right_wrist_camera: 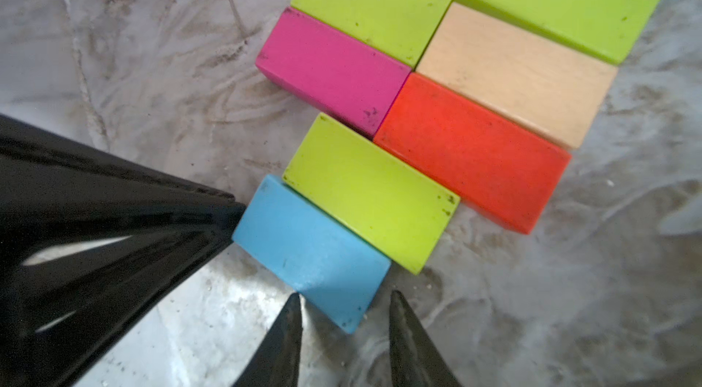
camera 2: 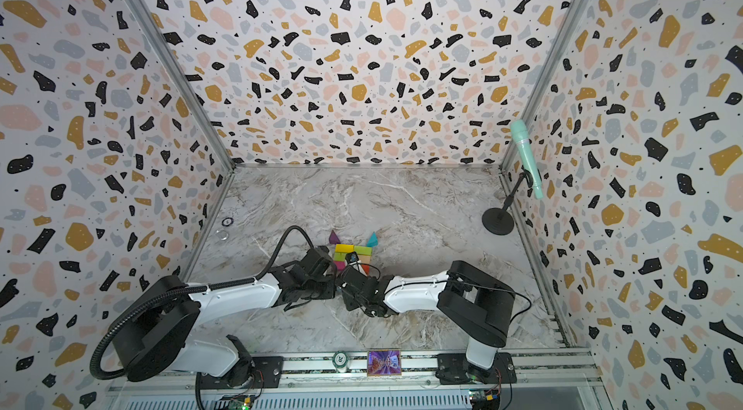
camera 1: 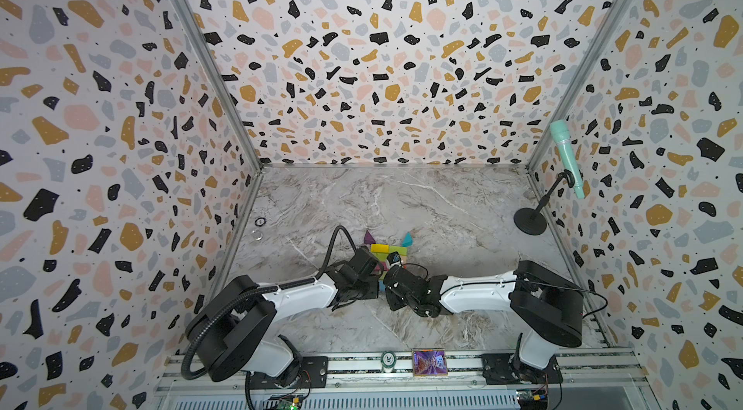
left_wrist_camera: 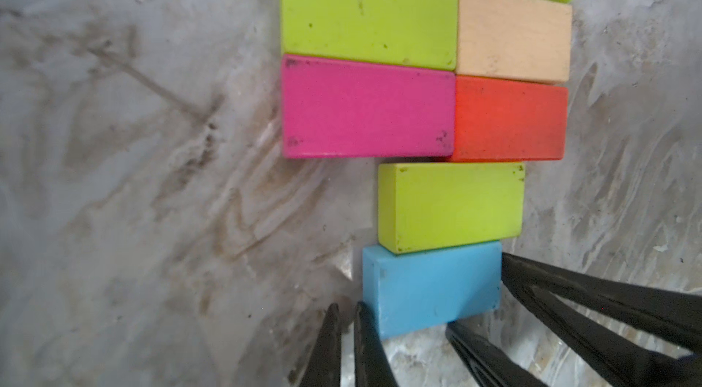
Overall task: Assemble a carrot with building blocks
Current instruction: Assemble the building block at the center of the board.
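As the blue brick (left_wrist_camera: 431,286) lies lengthwise between them, my left jaws, pressed together, touch one end. Opposite, right jaws stand spread.

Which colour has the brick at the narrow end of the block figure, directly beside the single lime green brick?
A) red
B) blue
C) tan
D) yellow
B: the blue brick lies against the long side of the single lime green brick, as both wrist views show.
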